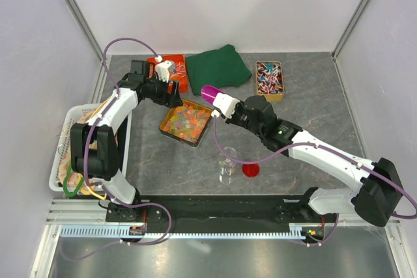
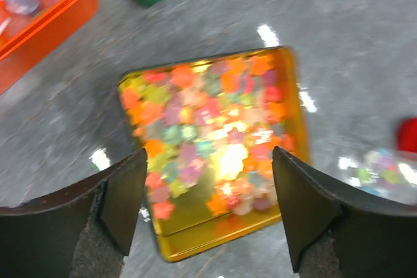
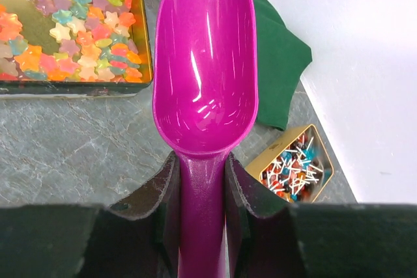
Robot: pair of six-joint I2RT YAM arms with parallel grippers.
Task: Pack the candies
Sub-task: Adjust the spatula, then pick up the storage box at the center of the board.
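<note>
While right jaws clamp the scoop, left jaws gape.

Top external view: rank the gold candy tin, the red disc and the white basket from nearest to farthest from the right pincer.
1. Gold candy tin, just left of the right pincer.
2. Red disc, on the near side.
3. White basket, far left.

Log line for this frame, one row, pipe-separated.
left gripper open, empty, by tin | right gripper shut on scoop, scoop empty | candies in tin
</note>
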